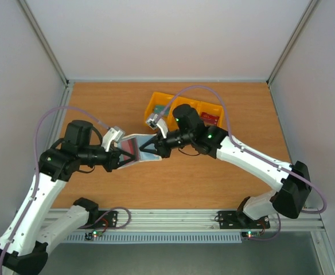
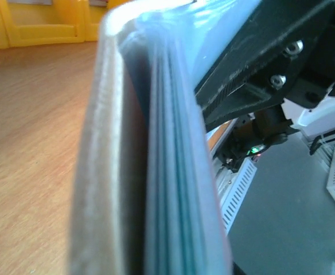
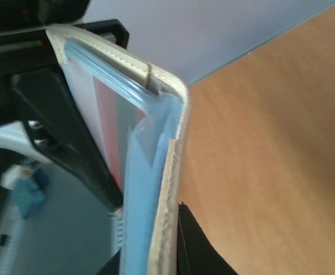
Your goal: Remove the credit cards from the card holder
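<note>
Above the middle of the wooden table (image 1: 225, 183), clamps the left gripper (image 1: 120, 153) shut on the left leaf of the card holder (image 1: 140, 150) and holds it clear of the surface. Splays open in two leaves between the arms, long axis running left to right across the table, inside turned up toward the top camera. Shows cream-beige outside with a stitched border, and translucent grey-blue sleeves inside. Carries credit cards (image 1: 129, 148) in the left leaf: a pinkish red face seen through the plastic from above, thin teal edges packed tight side by side in the left wrist view. Looks soft and faintly grained on the outer skin, glossy and thin on the inner pockets. Curves round at the corner in the right wrist view, with the blue film creased there. Meets the right gripper (image 1: 156, 146) at the right leaf, closed on it, one black finger (image 3: 199, 252) pressed against the cream outside. Further right and toward the back wall, leaves the yellow tray (image 1: 154, 105) resting on the table: hard plastic, boxy, split into compartments. Holds a dark red card (image 1: 211, 119) in the right-hand compartment, flat and rectangular, plus something small and greenish at the left end, too small to tell.
</note>
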`<state>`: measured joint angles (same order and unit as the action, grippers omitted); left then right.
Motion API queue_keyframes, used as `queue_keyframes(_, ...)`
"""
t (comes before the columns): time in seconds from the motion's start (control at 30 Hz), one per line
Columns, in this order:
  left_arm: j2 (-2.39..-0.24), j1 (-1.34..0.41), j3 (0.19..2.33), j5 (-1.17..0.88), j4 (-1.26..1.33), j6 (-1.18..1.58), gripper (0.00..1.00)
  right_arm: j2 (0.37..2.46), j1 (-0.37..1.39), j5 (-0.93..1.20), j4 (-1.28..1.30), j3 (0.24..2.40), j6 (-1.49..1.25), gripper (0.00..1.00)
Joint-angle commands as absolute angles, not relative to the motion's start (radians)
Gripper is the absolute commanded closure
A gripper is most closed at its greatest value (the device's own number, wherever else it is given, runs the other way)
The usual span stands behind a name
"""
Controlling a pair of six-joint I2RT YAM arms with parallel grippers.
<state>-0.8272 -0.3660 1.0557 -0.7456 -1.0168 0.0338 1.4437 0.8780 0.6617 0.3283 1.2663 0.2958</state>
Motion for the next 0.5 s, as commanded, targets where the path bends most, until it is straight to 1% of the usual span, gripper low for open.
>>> queue_keyframes(0.0,-0.79,-0.374,1.047,-0.962,-0.922,0.022,1.0,1.382,0.831,0.885,0.159,1.196,0.241,0.99)
queue_keyframes(0.03,-0.778,-0.374,1.042,-0.977,-0.912,0.018,1.0,1.367,0.815,0.911,0.125,1.177,0.218,0.99)
queue_keyframes(0.07,-0.769,-0.374,1.036,-0.982,-0.891,0.016,0.96,1.353,0.8,0.944,0.092,1.16,0.195,0.99)
queue_keyframes(0.1,-0.757,-0.374,1.029,-0.994,-0.873,0.02,0.81,1.339,0.787,0.976,0.06,1.147,0.179,0.99)
queue_keyframes(0.13,-0.749,-0.375,1.019,-1.009,-0.856,0.023,0.48,1.326,0.776,1.004,0.039,1.139,0.169,0.99)
queue_keyframes(0.17,-0.742,-0.374,1.015,-1.022,-0.846,0.027,0.32,1.313,0.768,1.028,0.029,1.136,0.168,0.99)
queue_keyframes(0.2,-0.734,-0.374,1.012,-1.036,-0.839,0.027,0.25,1.297,0.762,1.048,0.029,1.137,0.174,0.99)
queue_keyframes(0.23,-0.729,-0.374,1.011,-1.045,-0.837,0.023,0.23,1.285,0.755,1.067,0.036,1.14,0.184,0.99)
queue_keyframes(0.3,-0.714,-0.374,1.012,-1.067,-0.842,0.009,0.23,1.262,0.745,1.097,0.053,1.149,0.203,0.99)
queue_keyframes(0.37,-0.708,-0.374,1.021,-1.083,-0.862,-0.017,0.26,1.244,0.735,1.121,0.081,1.164,0.224,0.99)
queue_keyframes(0.47,-0.704,-0.373,1.05,-1.068,-0.92,-0.096,0.37,1.227,0.723,1.149,0.137,1.188,0.261,0.99)
